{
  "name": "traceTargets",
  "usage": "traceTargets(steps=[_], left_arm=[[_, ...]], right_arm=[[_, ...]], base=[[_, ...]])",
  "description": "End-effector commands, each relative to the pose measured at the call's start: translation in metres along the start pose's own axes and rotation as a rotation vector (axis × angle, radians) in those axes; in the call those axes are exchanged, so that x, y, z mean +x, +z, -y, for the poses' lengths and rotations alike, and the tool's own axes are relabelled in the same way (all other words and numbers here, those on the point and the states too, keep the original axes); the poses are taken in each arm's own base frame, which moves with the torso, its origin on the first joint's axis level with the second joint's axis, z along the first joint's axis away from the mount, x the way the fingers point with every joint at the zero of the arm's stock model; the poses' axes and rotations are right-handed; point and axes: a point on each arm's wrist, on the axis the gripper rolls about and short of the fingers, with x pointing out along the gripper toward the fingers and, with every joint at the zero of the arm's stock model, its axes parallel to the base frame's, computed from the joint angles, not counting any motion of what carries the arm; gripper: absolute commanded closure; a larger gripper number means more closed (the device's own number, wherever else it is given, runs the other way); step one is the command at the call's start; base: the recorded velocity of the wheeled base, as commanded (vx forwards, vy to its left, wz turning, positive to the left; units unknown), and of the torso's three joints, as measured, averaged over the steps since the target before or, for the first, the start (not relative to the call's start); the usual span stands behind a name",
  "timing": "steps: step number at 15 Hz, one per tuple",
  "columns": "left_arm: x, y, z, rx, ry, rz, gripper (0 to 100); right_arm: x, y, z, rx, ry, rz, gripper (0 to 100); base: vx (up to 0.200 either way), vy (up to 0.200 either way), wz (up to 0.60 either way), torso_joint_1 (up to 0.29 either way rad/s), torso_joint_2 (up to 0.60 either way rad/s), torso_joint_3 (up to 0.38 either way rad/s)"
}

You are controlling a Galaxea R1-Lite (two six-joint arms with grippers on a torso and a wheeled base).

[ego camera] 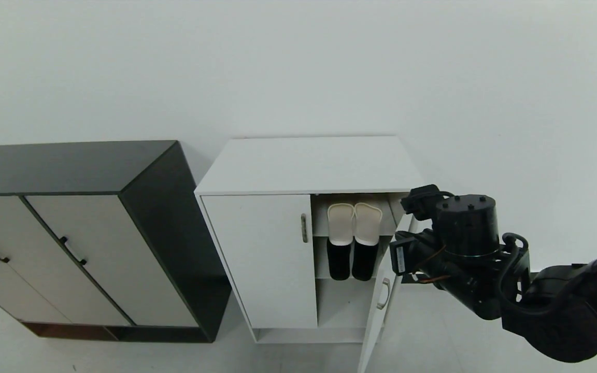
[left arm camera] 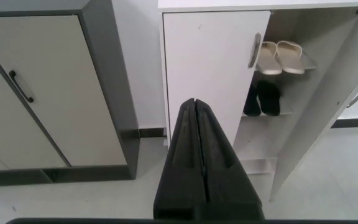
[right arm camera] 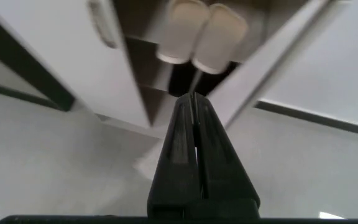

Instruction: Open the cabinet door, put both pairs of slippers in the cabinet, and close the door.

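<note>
Inside white cabinet (ego camera: 303, 166), cream slippers (ego camera: 354, 223) above black slippers (ego camera: 352, 261).

No text, label or number can be read — the white cabinet (ego camera: 298, 166) and slippers (ego camera: 341, 224) appear unmarked.

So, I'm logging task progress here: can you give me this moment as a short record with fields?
white cabinet: stands against the wall, beside a dark cabinet
left door: closed
right door: swung open
white slippers: side by side on the upper shelf
black slippers: side by side on the shelf below
left gripper: fingers shut, holding nothing
right gripper: fingers shut, holding nothing, pointed at the open side
step left: closing the right door
</note>
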Motion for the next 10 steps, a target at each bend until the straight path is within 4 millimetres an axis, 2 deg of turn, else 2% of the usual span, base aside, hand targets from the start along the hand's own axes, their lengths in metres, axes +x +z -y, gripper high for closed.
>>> traceTargets(steps=[1, 3, 5, 8, 9, 10], left_arm=[[0.0, 0.0, 0.0, 0.0, 0.001, 0.0, 100], [0.0, 0.0, 0.0, 0.0, 0.001, 0.0, 100], [0.0, 0.0, 0.0, 0.0, 0.001, -0.001, 100], [0.0, 0.0, 0.0, 0.0, 0.001, 0.0, 100], [0.0, 0.0, 0.0, 0.0, 0.0, 0.0, 100], [0.0, 0.0, 0.0, 0.0, 0.001, -0.001, 100]], right_arm=[[-0.007, -0.006, 0.01, -0.041, -0.014, -0.023, 100], [-0.011, -0.014, 0.013, -0.09, -0.016, -0.053, 100], [-0.017, -0.029, 0.016, -0.17, -0.015, -0.153, 100], [-0.016, -0.031, 0.016, -0.177, -0.012, -0.173, 100], [-0.016, -0.032, 0.016, -0.178, -0.012, -0.175, 100], [-0.015, -0.033, 0.015, -0.18, -0.012, -0.18, 100]], base=[[0.0, 0.0, 0.0, 0.0, 0.0, 0.0], [0.0, 0.0, 0.0, 0.0, 0.0, 0.0], [0.0, 0.0, 0.0, 0.0, 0.0, 0.0], [0.0, 0.0, 0.0, 0.0, 0.0, 0.0], [0.2, 0.2, 0.0, -0.002, 0.01, 0.002], [0.2, 0.0, 0.0, -0.022, 0.0, 0.007]])
